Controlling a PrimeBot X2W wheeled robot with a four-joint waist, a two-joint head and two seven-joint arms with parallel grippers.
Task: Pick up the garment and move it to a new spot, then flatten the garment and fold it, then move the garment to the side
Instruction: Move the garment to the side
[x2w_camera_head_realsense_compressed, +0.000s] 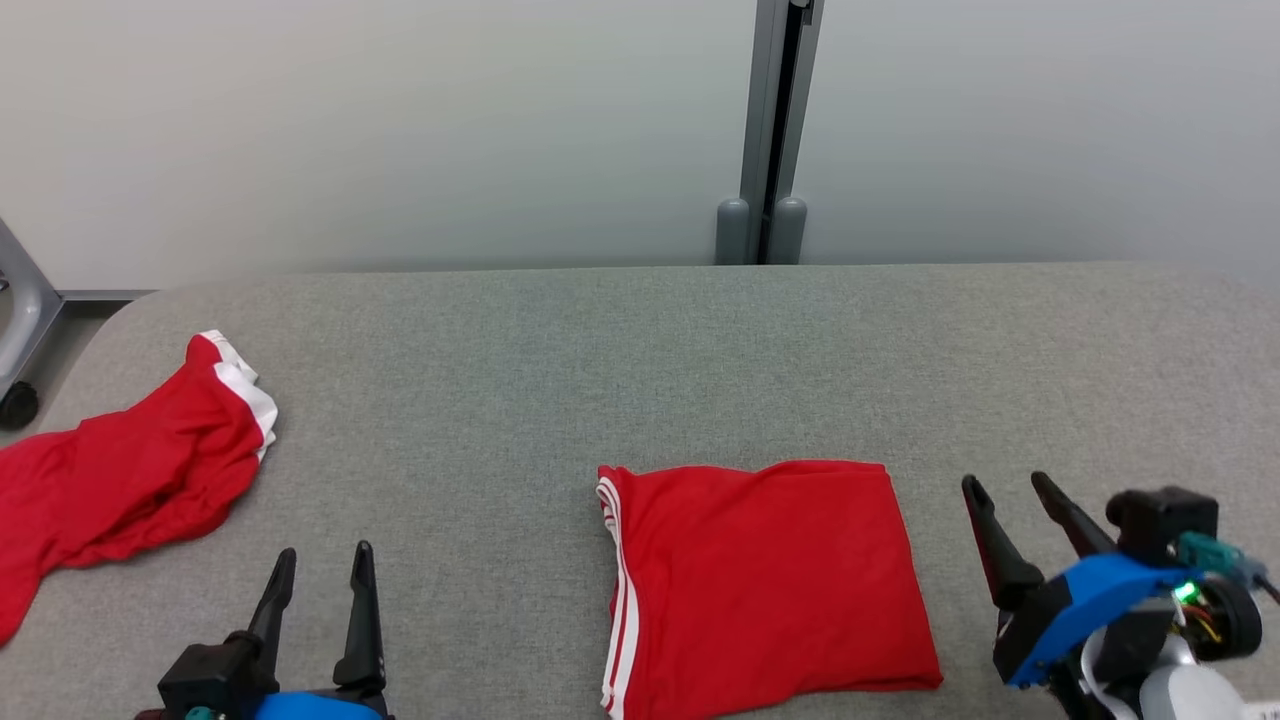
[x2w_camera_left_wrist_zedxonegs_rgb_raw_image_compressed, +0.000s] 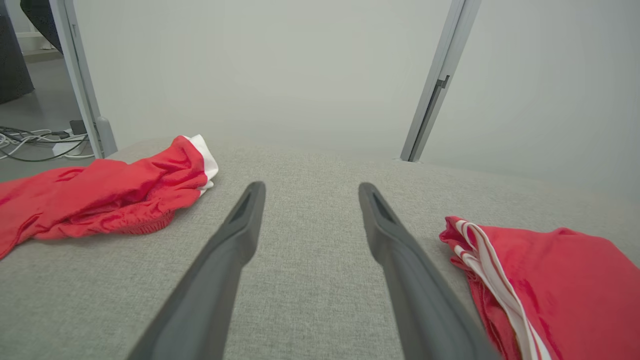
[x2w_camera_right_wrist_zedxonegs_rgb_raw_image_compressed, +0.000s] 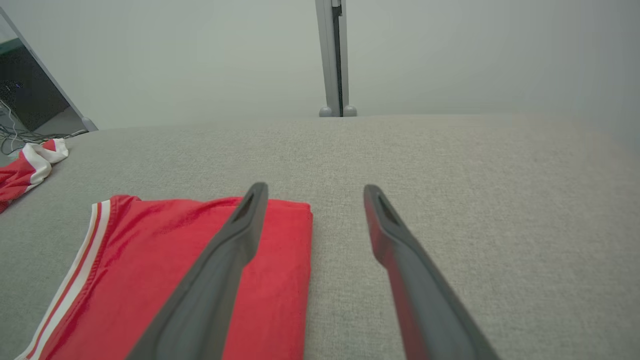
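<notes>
Found the left jaws released and empty, long dark fingers (x2w_camera_left_wrist_zedxonegs_rgb_raw_image_compressed: 235, 235) splayed above the bare grey bench (x2w_camera_left_wrist_zedxonegs_rgb_raw_image_compressed: 310, 270), between two red pieces of cloth. Found the right jaws spread just as wide, holding nothing, fingers (x2w_camera_right_wrist_zedxonegs_rgb_raw_image_compressed: 395, 240) straddling the right edge of the folded garment (x2w_camera_right_wrist_zedxonegs_rgb_raw_image_compressed: 165, 250); could not tell whether a tip touched the cloth. From the head, placed that folded garment (x2w_camera_head_realsense_compressed: 765, 585) as a flat near-square at the near middle of the bench, just left of the right jaws, with white stripes running down its left edge and faint creases in smooth, slightly glossy fabric. Saw a crumpled garment (x2w_camera_head_realsense_compressed: 130, 480) of the same red, white-cuffed, bunched at the bench's left end, well apart from the folded one. Noted the bench cover as coarse woven grey with a rounded corner. Picked out a green light (x2w_camera_head_realsense_compressed: 1187, 592) on the blue right wrist from the head, loose cables (x2w_camera_left_wrist_zedxonegs_rgb_raw_image_compressed: 30, 140) on the floor from the left wrist, and a grey upright post (x2w_camera_right_wrist_zedxonegs_rgb_raw_image_compressed: 332, 55) against the pale wall.
</notes>
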